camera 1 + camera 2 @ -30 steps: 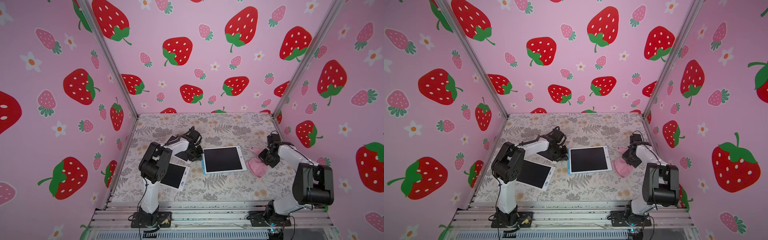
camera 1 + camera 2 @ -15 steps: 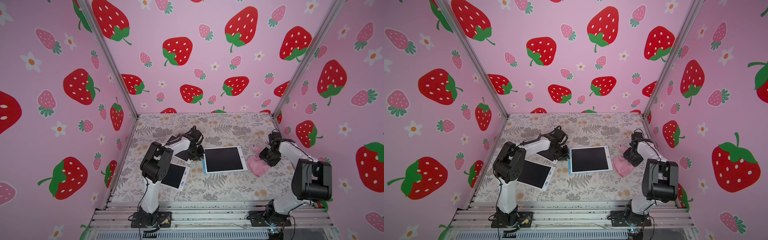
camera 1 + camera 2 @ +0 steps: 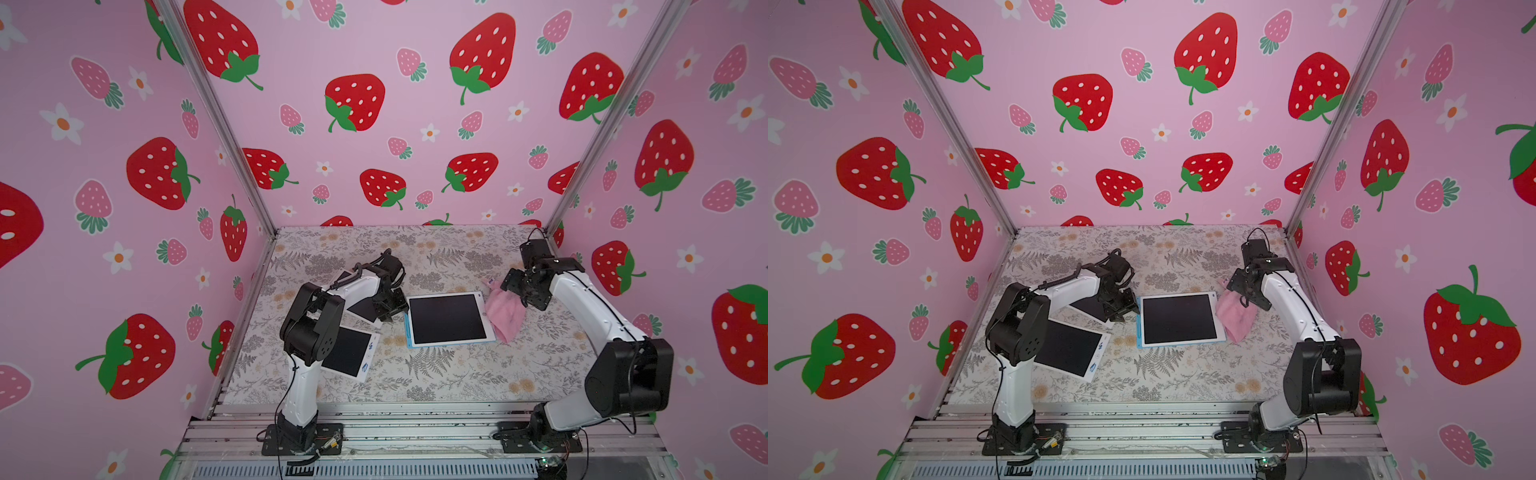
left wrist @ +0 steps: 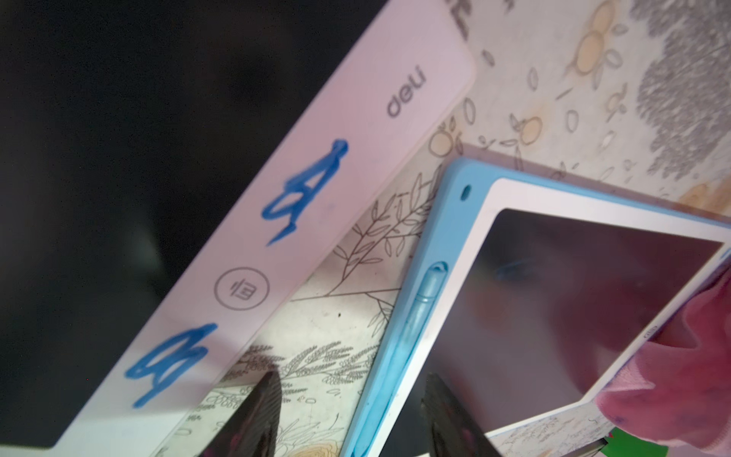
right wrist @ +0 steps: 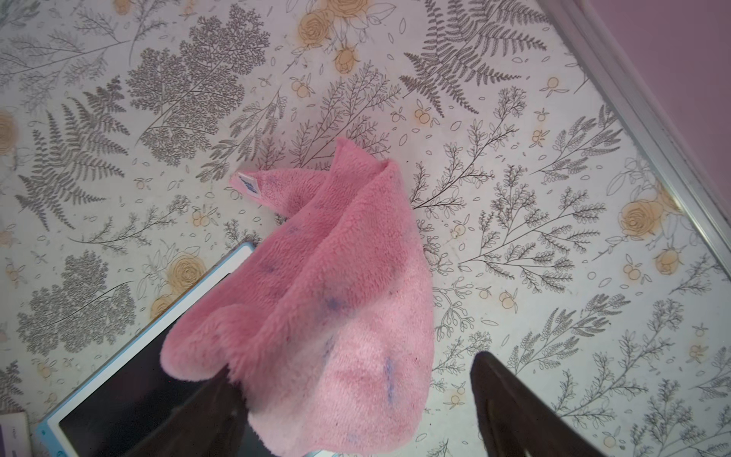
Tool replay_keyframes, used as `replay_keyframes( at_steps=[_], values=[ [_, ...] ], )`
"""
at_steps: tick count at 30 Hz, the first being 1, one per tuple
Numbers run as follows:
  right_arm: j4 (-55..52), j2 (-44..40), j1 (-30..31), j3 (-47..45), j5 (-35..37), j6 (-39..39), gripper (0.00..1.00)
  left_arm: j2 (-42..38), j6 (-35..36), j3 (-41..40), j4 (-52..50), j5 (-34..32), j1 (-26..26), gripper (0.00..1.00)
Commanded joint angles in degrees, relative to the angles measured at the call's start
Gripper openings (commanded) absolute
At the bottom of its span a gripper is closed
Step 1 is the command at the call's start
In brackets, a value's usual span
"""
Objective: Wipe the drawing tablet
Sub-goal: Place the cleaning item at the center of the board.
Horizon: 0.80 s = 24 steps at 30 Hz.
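Note:
The drawing tablet [image 3: 446, 319], blue-framed with a dark screen, lies flat mid-table in both top views [image 3: 1177, 319]. A pink cloth [image 3: 505, 311] rests crumpled on the table beside it, draped over its right corner [image 5: 130, 387]. My right gripper [image 5: 356, 387] hovers open over the cloth [image 5: 336, 277], its jaws spread either side of the fabric without pinching it. My left gripper [image 4: 352, 399] is open, its jaws straddling the tablet's blue left edge [image 4: 399, 348]. In a top view it sits at that edge [image 3: 392, 306].
Two white drawing tablets lie at the left: one [image 3: 351, 353] near the left arm's base, another [image 4: 277, 221] with blue marker scribbles on its frame right beside my left gripper. The enclosure's metal post and pink wall [image 5: 652, 99] stand close behind the cloth.
Both grippers have gone from shut to open. The right one has let go of the pink cloth, which now lies loose; the left one has released the tablet's edge.

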Motion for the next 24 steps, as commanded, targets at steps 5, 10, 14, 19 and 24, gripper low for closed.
replay_keyframes(
  at_steps=[5, 10, 14, 19, 24],
  values=[
    [-0.93, 0.87, -4.90, -3.86, -0.10, 0.65, 0.81, 3.38, -1.67, -1.45, -0.04, 0.92, 2.33, 0.59],
    [-0.53, 0.88, -10.64, -6.72, -4.74, 2.16, 0.83, 3.39, -1.58, -1.22, 0.35, 1.50, 2.43, 0.59],
    [-0.44, -0.33, -10.79, -5.93, -7.55, 1.70, 0.87, 1.94, -1.50, 0.08, 0.22, 1.69, 1.55, 0.58],
    [-0.70, -4.13, -10.77, -2.87, -10.24, 2.48, 0.88, -0.54, -1.31, 4.06, -0.73, 1.10, -0.33, 0.57],
    [-1.86, -5.95, -10.77, 0.68, -11.92, 3.82, 0.85, -1.56, -3.31, 8.85, 4.16, 5.14, -3.20, 0.51]
  ],
)
